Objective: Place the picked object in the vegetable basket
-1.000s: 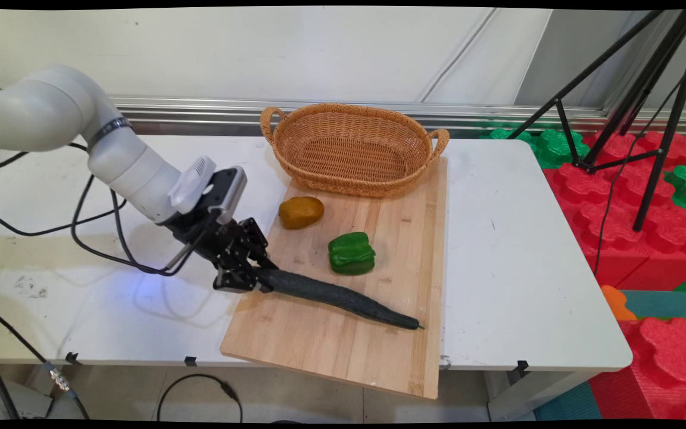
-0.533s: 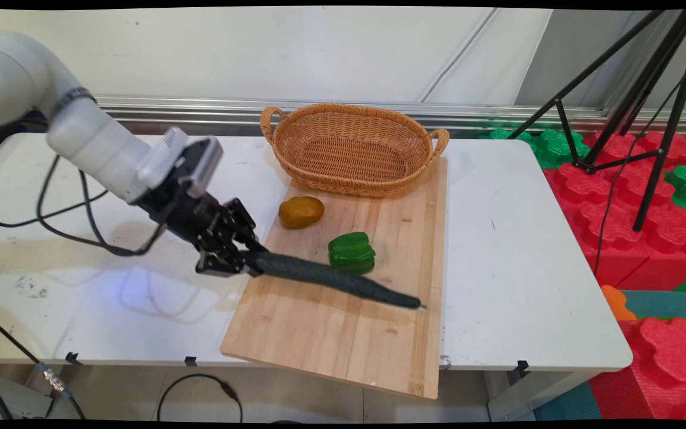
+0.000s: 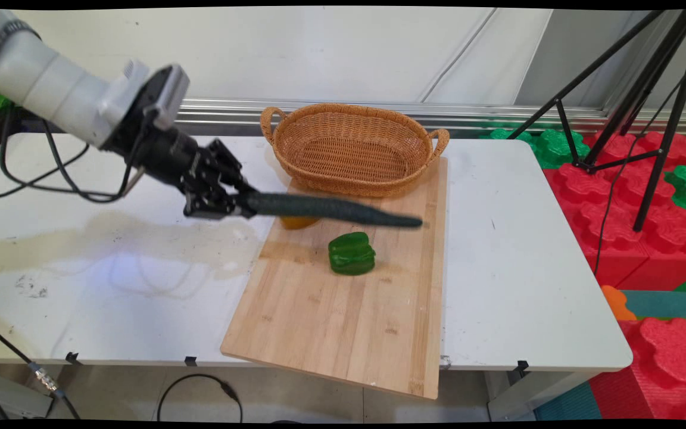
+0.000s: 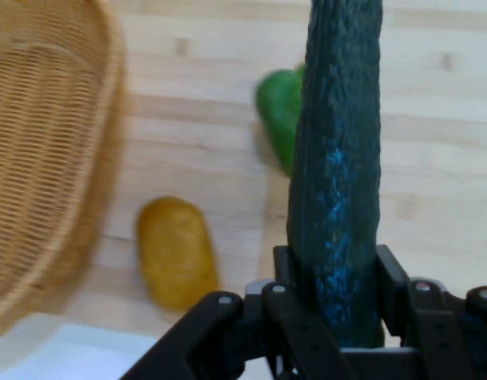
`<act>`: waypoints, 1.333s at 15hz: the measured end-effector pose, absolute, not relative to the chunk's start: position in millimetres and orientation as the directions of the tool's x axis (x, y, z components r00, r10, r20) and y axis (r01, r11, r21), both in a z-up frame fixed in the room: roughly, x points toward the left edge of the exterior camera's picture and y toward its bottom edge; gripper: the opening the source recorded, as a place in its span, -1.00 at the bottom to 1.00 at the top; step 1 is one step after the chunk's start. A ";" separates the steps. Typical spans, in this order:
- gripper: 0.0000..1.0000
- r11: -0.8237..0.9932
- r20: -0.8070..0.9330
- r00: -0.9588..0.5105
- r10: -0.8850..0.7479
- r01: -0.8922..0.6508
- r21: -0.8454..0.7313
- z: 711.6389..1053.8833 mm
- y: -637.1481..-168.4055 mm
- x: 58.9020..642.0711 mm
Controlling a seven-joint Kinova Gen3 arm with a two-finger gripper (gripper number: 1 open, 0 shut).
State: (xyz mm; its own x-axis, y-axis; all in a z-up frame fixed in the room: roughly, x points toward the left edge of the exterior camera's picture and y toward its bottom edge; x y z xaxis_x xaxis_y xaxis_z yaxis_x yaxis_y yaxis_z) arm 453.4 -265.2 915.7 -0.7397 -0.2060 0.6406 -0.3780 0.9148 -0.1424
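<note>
A: Where is the gripper [image 3: 233, 201]?

B: Left of centre in the main view, in the upper half of the frame, off the wooden cutting board [image 3: 343, 310]. Its jaws are clamped on the thick end of a long dark green cucumber [image 3: 331, 210]. In the hand view the cucumber [image 4: 338, 158] rises from between the two fingers [image 4: 389, 277] and fills the gap between them, so the gripper [image 4: 334, 305] is closed only as far as the cucumber allows.

A: Which way does the cucumber run from there?

B: Its long axis lies nearly level, sloping very slightly down toward the right of the frame. The held end is at the left; the thin free tip ends right of centre, over the board and clear of it.

A: What lies about it?

B: A wicker basket [image 3: 352, 149] sits just above the cucumber in the picture, toward the top centre, its near rim close to the cucumber's line. A green bell pepper [image 3: 352, 253] rests on the board below the shaft. A brownish-yellow potato [image 3: 298, 223] shows only as a sliver below the shaft in the main view; the hand view shows the potato [image 4: 176, 249] at lower left, the pepper [image 4: 281, 119] beside the cucumber, and the basket [image 4: 45, 150] on the left edge.
</note>
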 end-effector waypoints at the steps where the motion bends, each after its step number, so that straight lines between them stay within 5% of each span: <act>1: -1.00 0.907 0.647 -0.736 -0.201 -0.389 -0.161 922.4 -270.2 457.3; 11: -1.00 0.848 0.643 -0.751 -0.154 -0.434 -0.305 933.9 -346.6 475.5; 20: -1.00 0.828 0.596 -0.792 -0.134 -0.420 -0.372 898.5 -433.9 468.6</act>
State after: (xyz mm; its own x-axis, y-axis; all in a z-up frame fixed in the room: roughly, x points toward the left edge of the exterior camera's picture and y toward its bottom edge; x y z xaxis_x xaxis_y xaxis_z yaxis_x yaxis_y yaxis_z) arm 468.6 -433.9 898.5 -0.7916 -0.1338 0.5962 -0.4200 0.8279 -0.3718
